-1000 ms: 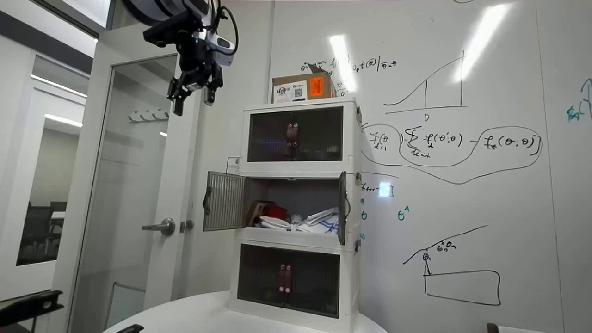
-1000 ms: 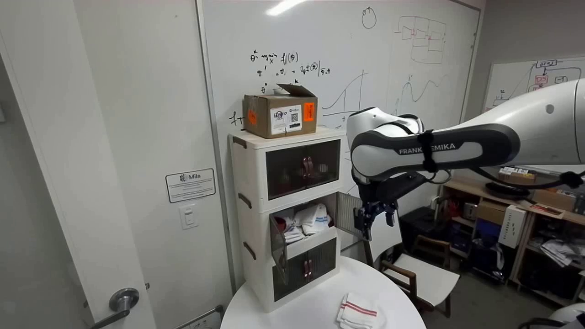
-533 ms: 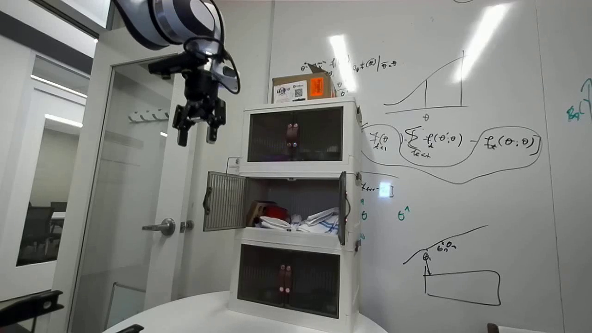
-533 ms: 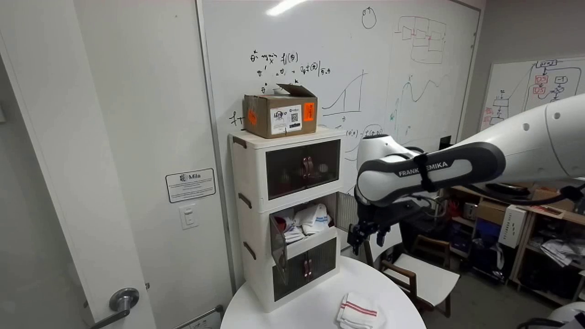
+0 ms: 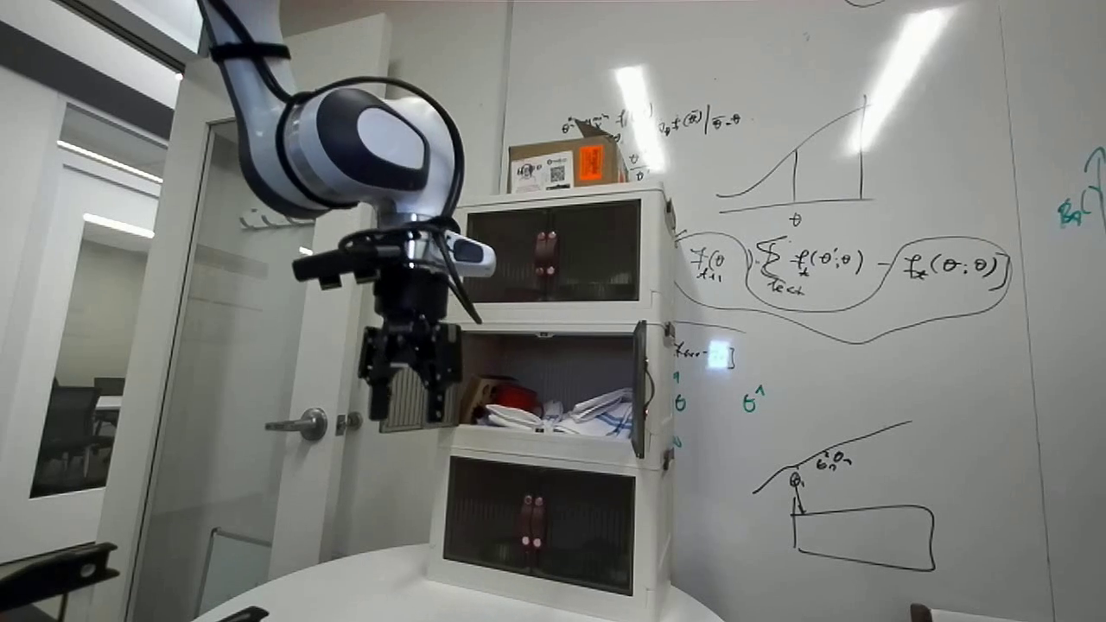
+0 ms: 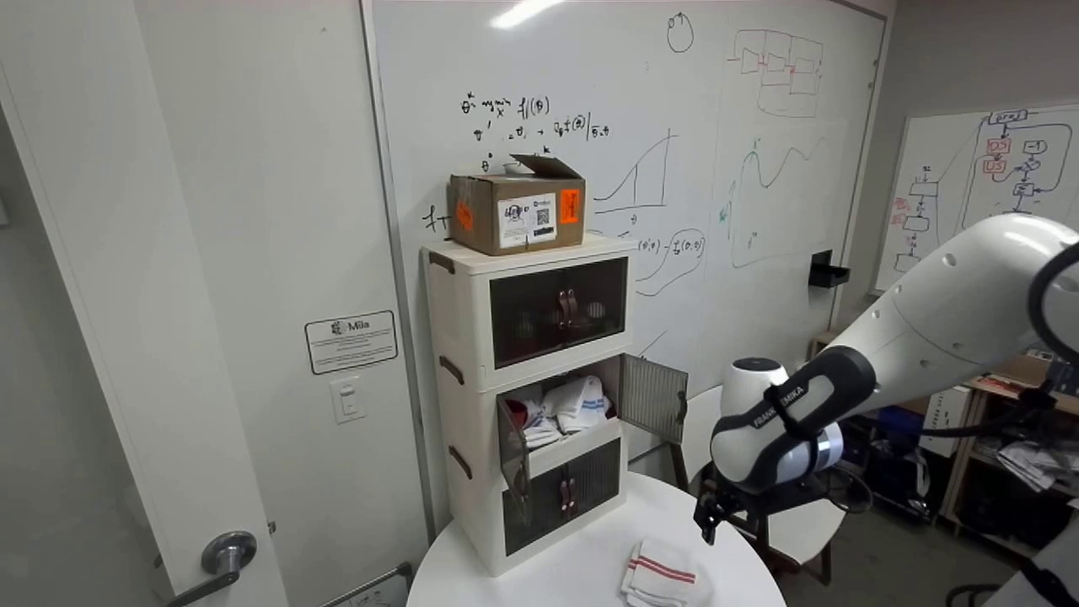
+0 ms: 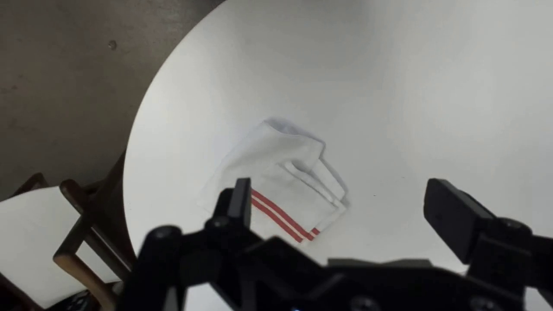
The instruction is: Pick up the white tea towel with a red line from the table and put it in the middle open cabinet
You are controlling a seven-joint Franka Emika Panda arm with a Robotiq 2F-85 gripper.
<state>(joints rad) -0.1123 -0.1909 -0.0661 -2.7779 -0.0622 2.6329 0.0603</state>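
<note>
Your black two-fingered hand (image 5: 408,408), spread & empty, appears off-centre w.r.t. the folded, red-striped white cloth towel (image 7: 276,183) on the round white tabletop (image 7: 410,129); uncorrected, you'll prob. pinch one layer only.

Arm (image 5: 371,151) bent; wrist (image 5: 419,250) near vertical; jaws pointing down, spread wide.

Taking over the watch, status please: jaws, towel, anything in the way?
Jaws open, holding nothing. Red-striped towel folded on table. Blue-striped cloth inside open middle cabinet could crowd placement.
</note>
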